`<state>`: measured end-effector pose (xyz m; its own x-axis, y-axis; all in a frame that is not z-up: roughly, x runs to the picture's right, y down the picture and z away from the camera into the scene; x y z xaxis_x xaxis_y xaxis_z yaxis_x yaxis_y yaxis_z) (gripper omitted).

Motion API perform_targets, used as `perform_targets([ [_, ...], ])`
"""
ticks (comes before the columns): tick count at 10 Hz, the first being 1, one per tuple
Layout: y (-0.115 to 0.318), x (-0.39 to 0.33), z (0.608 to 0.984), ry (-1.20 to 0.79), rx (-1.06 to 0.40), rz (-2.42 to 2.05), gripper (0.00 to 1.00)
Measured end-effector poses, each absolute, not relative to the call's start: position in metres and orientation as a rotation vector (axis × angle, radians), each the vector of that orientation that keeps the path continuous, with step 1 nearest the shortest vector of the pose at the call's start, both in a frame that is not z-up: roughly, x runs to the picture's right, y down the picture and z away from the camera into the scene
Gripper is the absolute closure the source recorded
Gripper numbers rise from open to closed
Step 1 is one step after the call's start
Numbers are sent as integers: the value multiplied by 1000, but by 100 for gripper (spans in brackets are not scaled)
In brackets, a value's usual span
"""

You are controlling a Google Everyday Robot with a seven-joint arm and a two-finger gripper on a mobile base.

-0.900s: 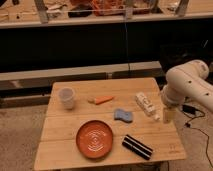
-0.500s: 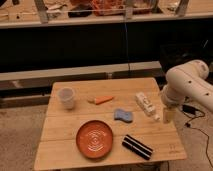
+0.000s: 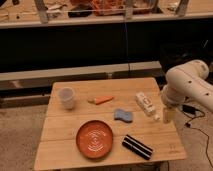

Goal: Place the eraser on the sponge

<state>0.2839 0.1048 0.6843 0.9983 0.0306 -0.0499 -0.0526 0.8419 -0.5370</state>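
Eraser point(image 3: 137, 146), a black striped block, lies near the wavy blue sponge point(image 3: 123, 116); tool point(image 3: 167, 116) hangs released beside white bottle point(image 3: 146, 104).

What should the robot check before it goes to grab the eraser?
1. Eraser lies free near the table's front edge: ok.
2. Sponge has nothing on top: ok.
3. Gripper is open and empty: ok.
4. Gripper is over the eraser: not ok, it hangs by the table's right edge.
5. White bottle is clear of the gripper: cannot tell, they are close.
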Motion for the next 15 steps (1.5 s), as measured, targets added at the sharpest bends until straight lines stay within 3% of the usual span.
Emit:
perform_targets([
  [6,105,284,684,40,-568,44,20],
  [15,165,241,708,-73,-572,14,20],
])
